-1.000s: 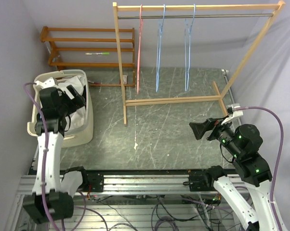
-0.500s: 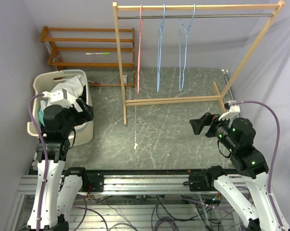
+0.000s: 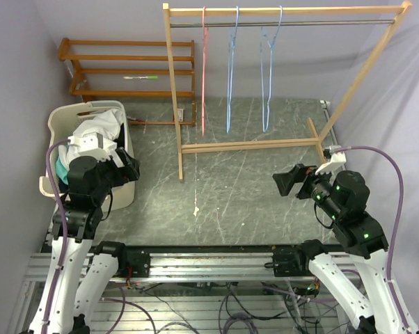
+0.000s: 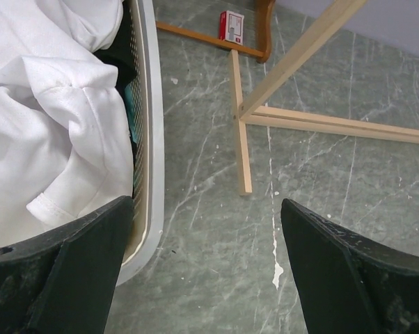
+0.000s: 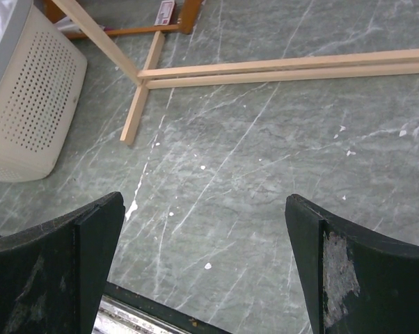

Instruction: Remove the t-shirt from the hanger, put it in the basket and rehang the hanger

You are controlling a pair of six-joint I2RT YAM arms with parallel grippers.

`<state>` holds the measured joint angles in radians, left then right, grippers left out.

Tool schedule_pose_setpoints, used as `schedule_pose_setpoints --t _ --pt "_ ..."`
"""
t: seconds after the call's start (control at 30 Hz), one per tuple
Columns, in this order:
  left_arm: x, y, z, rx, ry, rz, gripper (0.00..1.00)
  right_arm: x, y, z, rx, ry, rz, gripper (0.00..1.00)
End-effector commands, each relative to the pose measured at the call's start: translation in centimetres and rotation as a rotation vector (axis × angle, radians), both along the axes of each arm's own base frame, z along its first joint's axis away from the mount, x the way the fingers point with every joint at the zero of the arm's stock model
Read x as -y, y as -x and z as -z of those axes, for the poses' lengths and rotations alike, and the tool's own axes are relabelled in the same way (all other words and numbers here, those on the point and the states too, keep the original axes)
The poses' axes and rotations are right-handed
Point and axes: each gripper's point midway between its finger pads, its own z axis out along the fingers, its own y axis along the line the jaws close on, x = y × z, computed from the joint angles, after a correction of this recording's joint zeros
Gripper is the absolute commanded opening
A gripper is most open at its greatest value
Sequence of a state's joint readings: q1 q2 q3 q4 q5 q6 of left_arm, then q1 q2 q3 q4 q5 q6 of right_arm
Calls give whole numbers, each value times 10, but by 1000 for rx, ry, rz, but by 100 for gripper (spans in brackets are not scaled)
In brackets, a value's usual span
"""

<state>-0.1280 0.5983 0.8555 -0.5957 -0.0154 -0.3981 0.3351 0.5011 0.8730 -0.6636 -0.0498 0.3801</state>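
The left tool [image 4: 206, 236] is released, its jaws wide with nothing between them, hanging over the near rim of the basket [image 4: 151, 104]. The t-shirt [image 4: 49, 118] lies heaped inside that basket, just beyond one finger and, as far as the wrist view shows, not touching it. The right tool [image 5: 206, 243] is also released and empty, over bare counter [image 5: 265, 139], well apart from the shirt. The three hangers [image 3: 231, 69] on the rack [image 3: 173, 90] carry nothing, so the task is not yet done. The shirt is light, soft and limp and will sag wherever pinched. A thick gathered fold near collar or hem would give the surest hold
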Motion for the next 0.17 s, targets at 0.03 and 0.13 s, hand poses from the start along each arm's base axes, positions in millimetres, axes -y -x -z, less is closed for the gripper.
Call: schedule_pose_setpoints --t 0.03,0.13 --pt "-2 -3 6 -31 -7 -26 97 -9 2 -2 12 4 -60 100" --pt "-2 -3 6 -30 -7 -25 97 -8 -1 -1 -1 8 -52 100"
